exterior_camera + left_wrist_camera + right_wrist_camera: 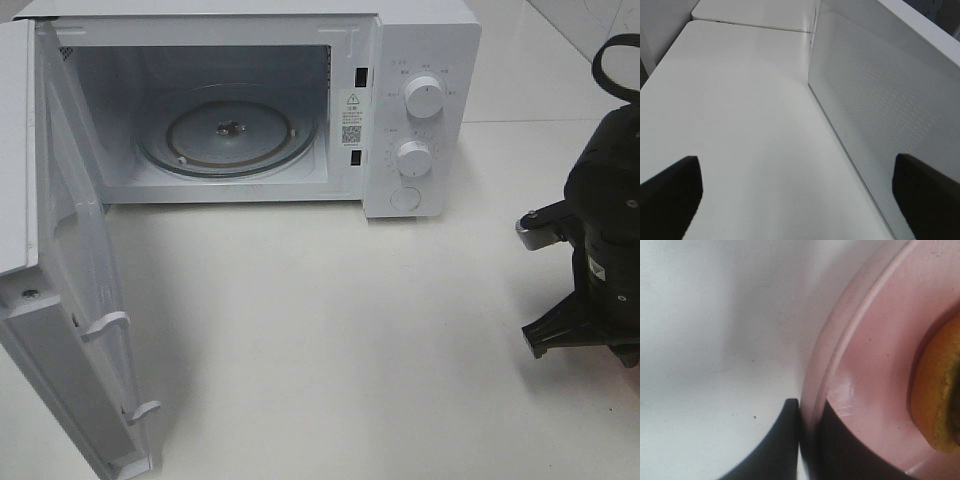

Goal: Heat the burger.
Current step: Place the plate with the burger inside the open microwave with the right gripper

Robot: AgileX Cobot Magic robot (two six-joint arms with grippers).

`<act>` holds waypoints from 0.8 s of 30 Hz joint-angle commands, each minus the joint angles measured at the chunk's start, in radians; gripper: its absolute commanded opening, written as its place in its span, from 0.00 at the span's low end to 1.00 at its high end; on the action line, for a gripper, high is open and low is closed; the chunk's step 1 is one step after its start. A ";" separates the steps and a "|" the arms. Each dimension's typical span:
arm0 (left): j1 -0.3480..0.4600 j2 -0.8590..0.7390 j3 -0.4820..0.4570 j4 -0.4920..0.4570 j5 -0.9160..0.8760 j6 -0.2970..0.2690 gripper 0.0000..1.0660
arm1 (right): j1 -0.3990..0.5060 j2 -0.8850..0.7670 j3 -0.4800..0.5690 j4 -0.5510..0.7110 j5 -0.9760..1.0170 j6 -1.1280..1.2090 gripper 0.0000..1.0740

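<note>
One white table (320, 340) lies below: left pincer (795, 170) gapes wide, right pincer (810, 440) clamps the pink plate (875, 355) by its rim

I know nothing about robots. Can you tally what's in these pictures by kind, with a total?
White microwave oven, door open: 1
Round pink plate: 1
Golden-brown burger: 1
Black grippers, left gripper and right gripper: 2
Total: 5

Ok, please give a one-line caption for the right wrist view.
Right gripper shut on the rim of the pink plate carrying the burger.
</note>
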 commanded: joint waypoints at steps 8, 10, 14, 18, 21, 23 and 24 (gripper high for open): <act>-0.002 -0.019 0.004 -0.002 -0.008 0.001 0.92 | 0.020 -0.070 0.005 -0.059 0.122 -0.004 0.00; -0.002 -0.019 0.004 -0.002 -0.008 0.001 0.92 | 0.049 -0.096 0.005 -0.060 0.144 -0.005 0.00; -0.002 -0.019 0.004 -0.002 -0.008 0.001 0.92 | 0.088 -0.122 0.005 -0.060 0.186 -0.005 0.00; -0.002 -0.019 0.004 -0.002 -0.008 0.001 0.92 | 0.115 -0.132 0.005 -0.060 0.204 -0.007 0.00; -0.002 -0.019 0.004 -0.002 -0.008 0.001 0.92 | 0.140 -0.146 0.005 -0.057 0.215 -0.007 0.00; -0.002 -0.019 0.004 -0.002 -0.008 0.001 0.92 | 0.160 -0.158 0.005 -0.056 0.232 -0.009 0.00; -0.002 -0.019 0.004 -0.002 -0.008 0.001 0.92 | 0.192 -0.166 0.005 -0.056 0.257 -0.025 0.00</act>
